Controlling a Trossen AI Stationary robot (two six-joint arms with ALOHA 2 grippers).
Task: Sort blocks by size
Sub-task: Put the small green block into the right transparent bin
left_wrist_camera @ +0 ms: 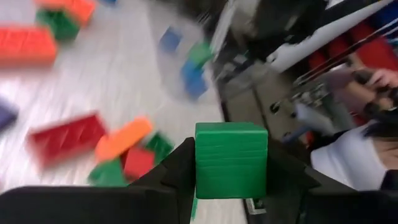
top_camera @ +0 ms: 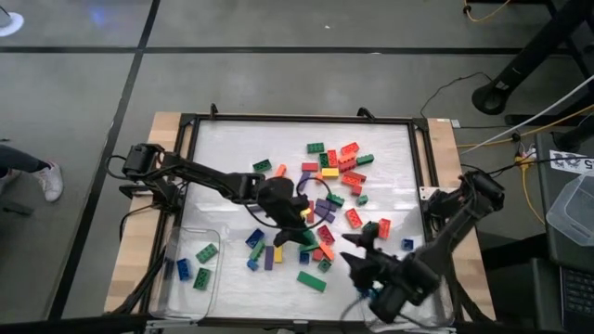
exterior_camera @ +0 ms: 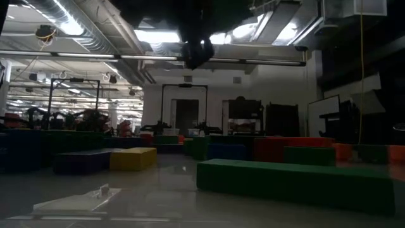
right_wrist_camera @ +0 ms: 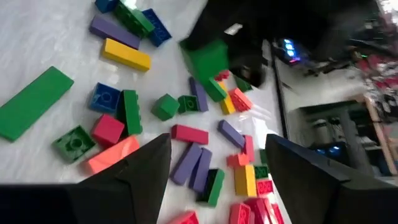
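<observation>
The white work surface [top_camera: 232, 153] sits inside a black frame on a wooden table [top_camera: 445, 139]. Its far-left quarter is open, with a green brick [top_camera: 263, 165] and an orange one in it. The blocks [top_camera: 334, 167] crowd the centre and right: one cluster of red, orange, green and yellow bricks sits toward the far-right side, and a second spread of blue, purple, yellow, green and red ones lies toward the near edge. A flat green plate [top_camera: 312, 281] lies at the near edge of that spread. At the near-left corner a clear plastic tray [top_camera: 176, 243] holds several blue and green bricks [top_camera: 205, 252], with room left inside.

The left gripper [left_wrist_camera: 231, 180] is raised over the middle of the surface, its arm reaching in from the left edge with the elbow bent. Its fingers are clamped on a green block [left_wrist_camera: 231, 159], a plain-sided cube-like piece held clear of the pile; in the right wrist view the same block [right_wrist_camera: 205, 59] hangs above the scattered bricks.

The right gripper [right_wrist_camera: 217, 171] hovers over the near-right part of the surface, its arm folded back toward the near-right corner. Its fingers stand wide apart with nothing between them, above red, purple and green bricks.
</observation>
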